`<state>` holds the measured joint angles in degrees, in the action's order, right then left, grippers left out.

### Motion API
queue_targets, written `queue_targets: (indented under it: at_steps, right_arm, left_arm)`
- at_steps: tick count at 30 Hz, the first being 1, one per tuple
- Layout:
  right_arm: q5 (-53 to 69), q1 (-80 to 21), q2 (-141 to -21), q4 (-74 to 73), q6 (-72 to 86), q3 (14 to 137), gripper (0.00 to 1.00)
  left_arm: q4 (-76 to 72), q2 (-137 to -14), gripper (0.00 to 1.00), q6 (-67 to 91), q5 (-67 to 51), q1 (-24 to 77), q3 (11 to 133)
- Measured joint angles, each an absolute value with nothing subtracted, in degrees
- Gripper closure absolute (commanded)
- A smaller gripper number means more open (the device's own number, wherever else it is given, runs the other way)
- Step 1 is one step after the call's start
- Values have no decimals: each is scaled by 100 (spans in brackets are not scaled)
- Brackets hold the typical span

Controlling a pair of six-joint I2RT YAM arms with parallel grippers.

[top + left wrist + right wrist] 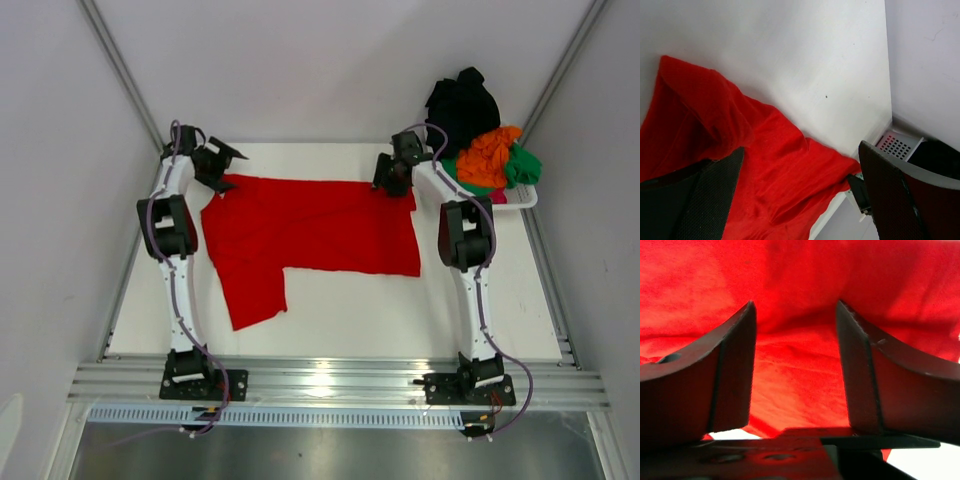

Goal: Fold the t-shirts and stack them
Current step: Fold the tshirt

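Observation:
A large red t-shirt (310, 235) lies spread on the white table (350, 320), one sleeve pointing toward the near left. My left gripper (231, 168) hovers over its far left corner, wide open; in the left wrist view the red t-shirt (715, 110) lies bunched below the left gripper (800, 150). My right gripper (390, 178) sits at the shirt's far right corner. In the right wrist view the right gripper (795, 305) is open, its jaws straddling a fold of the red t-shirt (795, 370) without pinching it. Black (462, 105), orange (488, 155), green (522, 165) and pink (497, 197) t-shirts are heaped at the far right.
The heap of shirts fills a white plastic basket (527, 198) at the table's far right corner, close to my right arm; the basket (896, 145) also shows in the left wrist view. Grey walls enclose the table on three sides. A metal rail (330, 380) runs along the near edge.

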<state>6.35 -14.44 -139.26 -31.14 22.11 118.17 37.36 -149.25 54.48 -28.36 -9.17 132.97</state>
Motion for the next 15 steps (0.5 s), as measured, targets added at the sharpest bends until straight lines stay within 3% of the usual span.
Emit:
queue_targets:
  at_steps: [15]
  right_arm:
    - [287,-1487,-14761,-3057,2091,13117,29]
  left_arm:
    - [3347,-14816,1,5719,-2886,-945,13074]
